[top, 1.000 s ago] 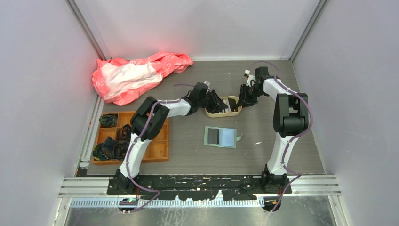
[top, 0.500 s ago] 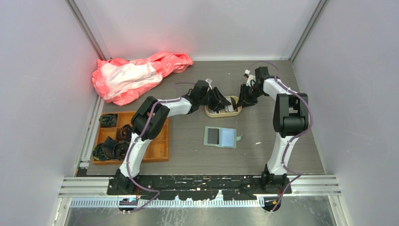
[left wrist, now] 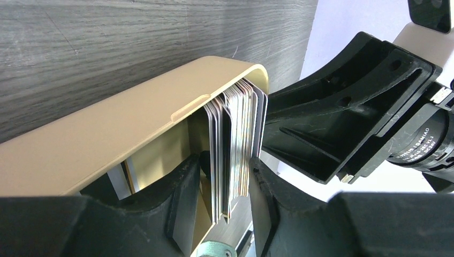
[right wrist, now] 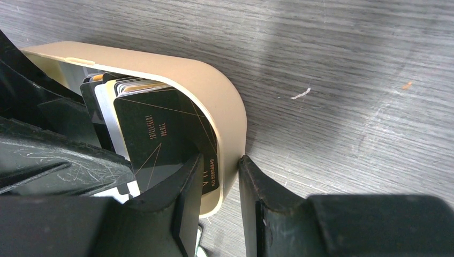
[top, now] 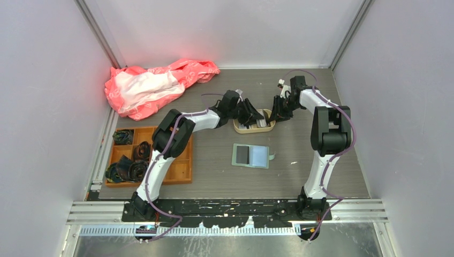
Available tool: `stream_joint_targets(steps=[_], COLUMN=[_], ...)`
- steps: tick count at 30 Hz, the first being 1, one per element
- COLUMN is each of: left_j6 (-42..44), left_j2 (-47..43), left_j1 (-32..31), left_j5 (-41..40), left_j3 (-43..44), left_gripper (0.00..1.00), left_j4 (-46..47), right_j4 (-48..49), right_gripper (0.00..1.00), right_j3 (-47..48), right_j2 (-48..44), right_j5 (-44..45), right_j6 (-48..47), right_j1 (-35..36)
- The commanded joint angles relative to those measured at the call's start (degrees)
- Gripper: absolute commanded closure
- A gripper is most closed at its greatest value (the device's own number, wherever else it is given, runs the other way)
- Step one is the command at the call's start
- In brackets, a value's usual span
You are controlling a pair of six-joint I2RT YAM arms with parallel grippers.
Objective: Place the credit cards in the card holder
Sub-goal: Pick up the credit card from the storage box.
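Presently, left gripper [left wrist: 222, 166] straddles credit cards [left wrist: 238, 118], jaws apart. Right gripper [right wrist: 219, 160] pinches beige tray [right wrist: 222, 101]; gold lettering on black card [right wrist: 160, 134] unreadable.

You've got a crumpled pink bag [top: 155, 85] at the table's [top: 300, 171] far left, an orange compartment tray [top: 182, 167] holding dark rolled bits [top: 128, 169], and a beige tray [right wrist: 225, 112] mid-back.
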Motion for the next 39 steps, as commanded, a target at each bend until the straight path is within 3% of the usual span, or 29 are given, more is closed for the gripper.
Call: stream_joint_targets(steps=[1,39], left_j6=[-0.8,0.4], left_j2=[-3.9,-10.9], left_j1=[0.3,3.6], left_j5=[1.1,0.7], left_j3=[-0.6,-10.6], left_gripper=[0.61,0.72], left_j4=[3.6,2.3], right_j4=[0.5,0.4], right_gripper=[0.64,0.64], right_j3=[1.1,1.1], right_j2=[-0.9,-0.9], right_j5=[-1.1,-1.2], right_j6=[-0.1,-0.2], right_j1=[0.3,0.3])
